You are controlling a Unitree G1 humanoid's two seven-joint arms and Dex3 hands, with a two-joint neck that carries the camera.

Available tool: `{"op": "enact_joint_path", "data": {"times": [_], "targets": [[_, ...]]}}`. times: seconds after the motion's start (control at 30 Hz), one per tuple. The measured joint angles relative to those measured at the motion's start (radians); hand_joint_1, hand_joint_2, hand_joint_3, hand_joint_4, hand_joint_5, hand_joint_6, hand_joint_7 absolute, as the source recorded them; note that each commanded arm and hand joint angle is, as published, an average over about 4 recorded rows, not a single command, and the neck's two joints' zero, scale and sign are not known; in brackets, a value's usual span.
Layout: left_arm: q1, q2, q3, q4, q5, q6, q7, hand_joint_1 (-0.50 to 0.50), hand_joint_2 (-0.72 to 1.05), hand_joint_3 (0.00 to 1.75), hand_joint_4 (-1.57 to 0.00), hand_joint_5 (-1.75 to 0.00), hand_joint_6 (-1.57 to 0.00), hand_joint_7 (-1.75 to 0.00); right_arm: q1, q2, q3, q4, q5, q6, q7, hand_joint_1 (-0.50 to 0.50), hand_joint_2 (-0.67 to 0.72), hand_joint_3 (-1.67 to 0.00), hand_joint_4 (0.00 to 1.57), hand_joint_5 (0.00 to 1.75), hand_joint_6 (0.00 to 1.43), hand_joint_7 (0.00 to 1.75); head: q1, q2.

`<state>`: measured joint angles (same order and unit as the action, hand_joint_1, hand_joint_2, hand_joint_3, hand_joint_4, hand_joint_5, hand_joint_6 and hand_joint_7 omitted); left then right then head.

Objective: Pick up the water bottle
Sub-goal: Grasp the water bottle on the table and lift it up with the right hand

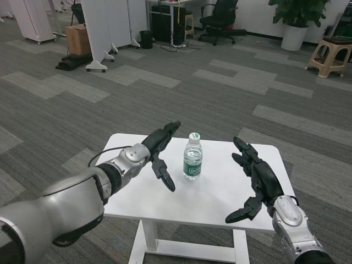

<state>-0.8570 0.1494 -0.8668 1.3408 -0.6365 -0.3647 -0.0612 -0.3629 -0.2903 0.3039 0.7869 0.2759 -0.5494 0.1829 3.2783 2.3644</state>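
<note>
A clear water bottle point(192, 157) with a white cap and a green label stands upright near the middle of the white table point(220, 190). My left hand point(161, 151) hovers just left of the bottle with its fingers spread apart, not touching it. My right hand point(253, 179) is farther off to the bottle's right, over the table's right part, fingers apart and holding nothing.
The small table stands on grey carpet. Far behind are white partition panels point(104, 27), a cardboard box point(78, 38), a black office chair point(220, 19), a potted plant point(297, 22) and a beige stool point(333, 55).
</note>
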Motion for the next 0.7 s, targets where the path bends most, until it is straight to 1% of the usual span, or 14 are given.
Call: {"op": "enact_joint_path", "data": {"times": [0.03,0.13,0.23,0.4,0.5,0.63,0.7], "targets": [[0.004,-0.005,-0.009,-0.002,-0.005,0.000,0.003,0.50,-0.46,0.09,0.00,0.00,0.00,0.00,0.000,0.000,0.001,0.000,0.000,0.000,0.001,-0.09,0.53,-0.48,0.00,0.39,0.00,0.07,-0.004,0.001],[0.007,-0.020,-0.021,-0.005,-0.010,0.000,0.037,0.50,-0.46,0.09,0.00,0.00,0.00,0.00,0.000,0.004,0.015,0.000,0.000,0.000,0.004,-0.08,0.53,-0.48,0.00,0.39,0.00,0.07,-0.020,0.004],[0.007,-0.033,-0.025,-0.006,-0.026,0.000,0.079,0.50,-0.46,0.09,0.00,0.00,0.00,0.00,0.000,0.010,0.038,-0.002,0.001,0.000,0.010,-0.08,0.53,-0.48,0.00,0.39,0.00,0.10,-0.030,0.005],[0.005,-0.054,-0.027,-0.006,-0.040,0.000,0.149,0.50,-0.46,0.09,0.00,0.00,0.00,0.00,-0.007,0.017,0.072,-0.003,0.002,0.000,0.018,-0.08,0.53,-0.48,0.00,0.39,0.00,0.10,-0.046,0.007],[-0.003,-0.065,-0.028,-0.006,-0.041,0.000,0.181,0.50,-0.46,0.09,0.00,0.00,0.00,0.00,-0.015,0.019,0.079,-0.007,0.002,0.000,0.020,-0.08,0.53,-0.48,0.00,0.39,0.00,0.09,-0.062,0.010],[-0.025,-0.070,-0.028,-0.002,-0.041,0.007,0.225,0.50,-0.46,0.09,0.00,0.00,0.00,0.00,-0.018,0.020,0.084,-0.017,0.002,0.000,0.021,-0.08,0.60,-0.48,0.00,0.39,0.00,0.07,-0.076,0.017],[-0.039,-0.074,-0.030,0.006,-0.041,0.016,0.243,0.50,-0.46,0.09,0.00,0.00,0.00,0.00,-0.018,0.021,0.085,-0.027,0.002,0.000,0.021,-0.08,0.60,-0.48,0.00,0.39,0.00,0.07,-0.081,0.018]]}}
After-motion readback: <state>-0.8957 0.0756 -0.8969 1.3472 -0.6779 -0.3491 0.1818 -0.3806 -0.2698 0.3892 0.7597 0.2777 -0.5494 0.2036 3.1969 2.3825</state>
